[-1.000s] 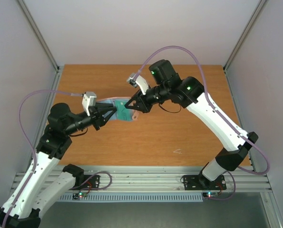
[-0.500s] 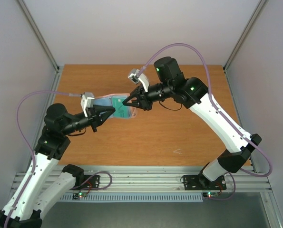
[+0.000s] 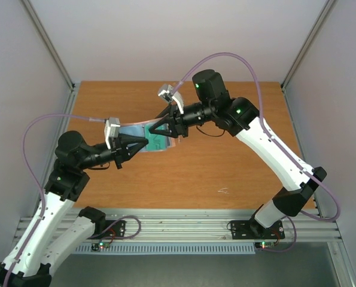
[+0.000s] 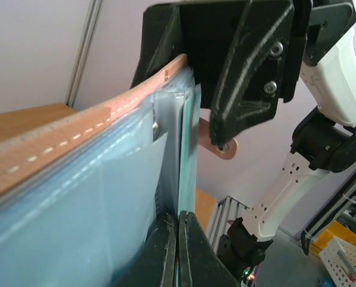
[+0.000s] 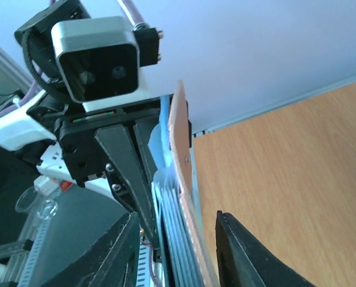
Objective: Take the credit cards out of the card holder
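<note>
Bench: orange-brown wood grain, filled mid frame. Walls: pale grey, with metal posts at the upper corners. Card holder: hung open above the bench, left of centre. Left end effector: pressed together, pinching the teal credit card. Right end effector: spread, straddling the holder's pink cover.

Soft, even light falls from above in the overhead view. The worktop beneath both pairs of jaws looks warm and flat, with only faint, diffuse shadows and no glare, and focus is crisp. In the left wrist view the bright wall beyond the left jaws leaves them near-black and soft. The teal card pinched between them blurs at its near end, and the card holder beside it carries a milky sheen. The right wrist view sets its dark, unsharp right jaws against the wooden bench and grey floor.
</note>
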Available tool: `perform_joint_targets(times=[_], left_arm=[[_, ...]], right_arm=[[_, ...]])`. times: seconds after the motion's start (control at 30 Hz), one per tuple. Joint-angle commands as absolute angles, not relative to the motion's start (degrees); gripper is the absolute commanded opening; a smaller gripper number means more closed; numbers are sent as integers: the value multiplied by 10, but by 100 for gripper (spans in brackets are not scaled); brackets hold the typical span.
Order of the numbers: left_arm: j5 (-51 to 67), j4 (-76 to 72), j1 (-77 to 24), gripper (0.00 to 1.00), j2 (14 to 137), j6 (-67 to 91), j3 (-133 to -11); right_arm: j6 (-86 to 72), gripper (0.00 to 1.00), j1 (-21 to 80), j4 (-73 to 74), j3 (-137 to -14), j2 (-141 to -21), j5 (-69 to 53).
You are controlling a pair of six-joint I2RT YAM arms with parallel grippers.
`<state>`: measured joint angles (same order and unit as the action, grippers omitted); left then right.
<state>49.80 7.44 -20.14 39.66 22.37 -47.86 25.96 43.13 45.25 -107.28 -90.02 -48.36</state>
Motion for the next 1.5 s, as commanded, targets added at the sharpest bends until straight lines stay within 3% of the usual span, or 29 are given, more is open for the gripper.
perform_joint_targets(times=[0.0,0.2,0.33,0.63,0.8,1.03,1.3,1.4,1.47], left_arm=[[487,29,-202,0,382,241,-486],[470,44,-201,0,375,233,-480],[476,32,-201,0,377,244,-479],[478,19,-200,0,381,256,-482],[493,14,-201,0,383,265,-483],[515,6,-200,0,384,270,-480],[514,-5,-200,14,381,282,-480],[515,-4,-199,14,380,283,-479],[518,-5,-198,6,380,284,-479]], right_arm=[[250,38,418,399,-1041,-889,-540],[234,54,385,385,-1000,-855,-587],[245,56,372,415,-999,-852,-596],[249,27,372,441,-1005,-862,-622],[257,2,371,449,-1012,-862,-629],[249,1,369,438,-1023,-863,-640],[255,1,369,439,-1031,-866,-645],[255,1,369,442,-1032,-868,-650],[255,1,369,441,-1033,-868,-653]])
